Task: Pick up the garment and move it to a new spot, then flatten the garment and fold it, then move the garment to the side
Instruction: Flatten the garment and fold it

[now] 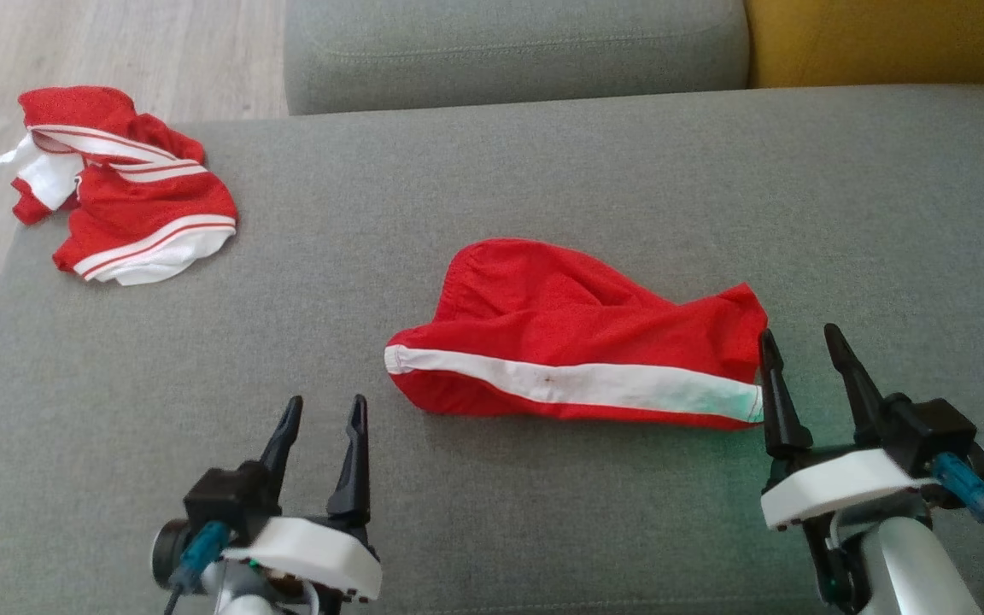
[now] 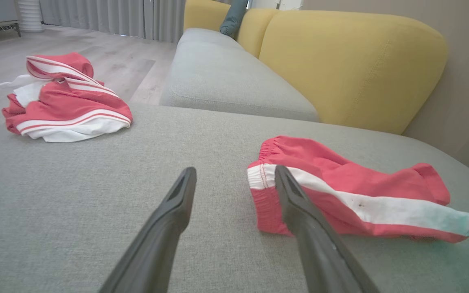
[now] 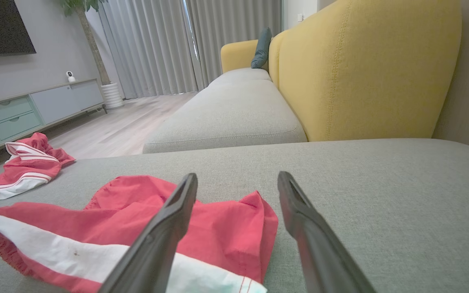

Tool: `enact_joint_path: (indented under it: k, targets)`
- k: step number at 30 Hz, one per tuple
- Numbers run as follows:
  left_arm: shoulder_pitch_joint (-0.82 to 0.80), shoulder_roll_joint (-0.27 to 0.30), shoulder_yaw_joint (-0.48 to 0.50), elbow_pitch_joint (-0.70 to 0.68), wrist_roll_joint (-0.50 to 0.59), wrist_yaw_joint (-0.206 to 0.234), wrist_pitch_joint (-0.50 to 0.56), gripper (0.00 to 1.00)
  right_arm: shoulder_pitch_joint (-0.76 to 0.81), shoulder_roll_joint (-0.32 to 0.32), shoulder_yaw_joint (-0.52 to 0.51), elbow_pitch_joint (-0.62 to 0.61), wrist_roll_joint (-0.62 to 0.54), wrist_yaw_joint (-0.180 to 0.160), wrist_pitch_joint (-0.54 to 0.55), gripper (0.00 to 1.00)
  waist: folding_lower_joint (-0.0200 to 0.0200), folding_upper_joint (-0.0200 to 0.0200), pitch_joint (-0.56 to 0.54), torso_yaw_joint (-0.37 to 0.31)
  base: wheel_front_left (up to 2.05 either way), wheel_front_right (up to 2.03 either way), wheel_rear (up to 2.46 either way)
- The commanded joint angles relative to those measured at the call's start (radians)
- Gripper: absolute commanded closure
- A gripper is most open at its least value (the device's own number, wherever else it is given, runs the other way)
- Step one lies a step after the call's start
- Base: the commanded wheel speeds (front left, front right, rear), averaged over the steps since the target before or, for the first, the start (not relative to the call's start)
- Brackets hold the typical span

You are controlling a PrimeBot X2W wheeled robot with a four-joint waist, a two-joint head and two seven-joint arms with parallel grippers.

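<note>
- Far left, at the seat's corner: pile point(image 1: 129, 192) of red/white cloth, crumpled, well apart from both arms.
- L pincer point(image 1: 327, 399): fingers spread, nothing between them, low over the seat w/ tips pointing fwd.
- Shorts point(image 1: 577, 342), red w/ white side stripe, lay mid-seat btwn the two pincers. Long axis ran left-right across the head view: waistband end toward L, hem end toward R, stripe along the near edge. Rumpled, not flat.
- From L pincer the waistband end lay ahead and to its right, near but apart.
- R pincer point(image 1: 799, 333): fingers spread, empty. Its left finger was just beside the hem end, maybe touching; couldn't tell. Hem corner showed within the gap in the R wrist view.
- Judgement: R arm nearer, so prob. a short shift left puts the hem btwn its fingers. L needs a longer reach to the waistband.
- Surface: grey fabric seat point(image 1: 543, 171), soft, w/ free room all round the shorts.
- Room: yellow backrest point(image 1: 885, 43) behind at right, wood floor point(image 1: 116, 43) off the left edge, grey curtains point(image 3: 157, 44) beyond.
</note>
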Motion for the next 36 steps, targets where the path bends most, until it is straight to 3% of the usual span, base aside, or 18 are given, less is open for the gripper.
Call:
enact_joint_path:
  k: [1, 6, 15, 23, 31, 32, 34, 35, 36]
  targets:
    - [-0.067, 0.0, 0.023, -0.008, 0.008, -0.01, -0.009, 0.0, -0.037, -0.001, 0.024, -0.034, 0.002, 0.007, -0.008, 0.0, 0.0, 0.0, 0.008, -0.001, 0.0, 0.0, 0.0]
    - [-0.115, 0.008, 0.006, 0.042, 0.005, -0.039, 0.016, 0.0, -0.046, -0.001, 0.021, -0.033, 0.0, 0.007, -0.008, 0.0, 0.0, 0.0, 0.025, -0.002, 0.0, 0.0, 0.0]
    - [-0.254, 0.013, 0.004, 0.125, -0.096, -0.125, 0.189, 0.0, -0.073, -0.001, 0.022, -0.029, -0.002, 0.007, -0.009, 0.0, 0.0, 0.0, 0.076, -0.018, 0.0, 0.0, 0.0]
    - [-0.307, 0.015, 0.033, 0.185, -0.186, -0.144, 0.286, 0.0, -0.087, -0.001, 0.017, -0.019, -0.005, 0.007, -0.016, 0.0, 0.0, 0.0, 0.104, -0.048, 0.0, 0.0, 0.0]
    - [-0.309, 0.018, 0.032, 0.192, -0.225, -0.159, 0.29, 0.0, -0.087, 0.0, 0.013, -0.007, -0.01, 0.007, -0.021, 0.0, 0.0, 0.0, 0.097, -0.064, 0.0, 0.0, 0.0]
    - [-0.308, 0.018, 0.029, 0.192, -0.229, -0.161, 0.293, 0.07, -0.085, 0.0, 0.014, -0.007, -0.011, 0.007, -0.021, 0.0, 0.0, 0.0, 0.095, -0.065, 0.0, 0.0, 0.0]
    - [-0.303, 0.018, 0.022, 0.191, -0.237, -0.165, 0.297, 0.37, -0.081, 0.0, 0.015, -0.006, -0.015, 0.007, -0.021, 0.0, 0.0, 0.0, 0.089, -0.069, 0.0, 0.0, 0.0]
    - [-0.301, 0.018, 0.021, 0.189, -0.239, -0.165, 0.297, 0.42, -0.079, 0.0, 0.014, -0.005, -0.017, 0.007, -0.02, 0.0, 0.0, 0.0, 0.088, -0.07, 0.0, 0.0, 0.0]
    - [-0.3, 0.019, 0.02, 0.187, -0.24, -0.165, 0.297, 0.53, -0.076, 0.0, 0.012, -0.004, -0.021, 0.007, -0.015, 0.0, 0.0, 0.0, 0.086, -0.071, 0.0, 0.0, 0.0]
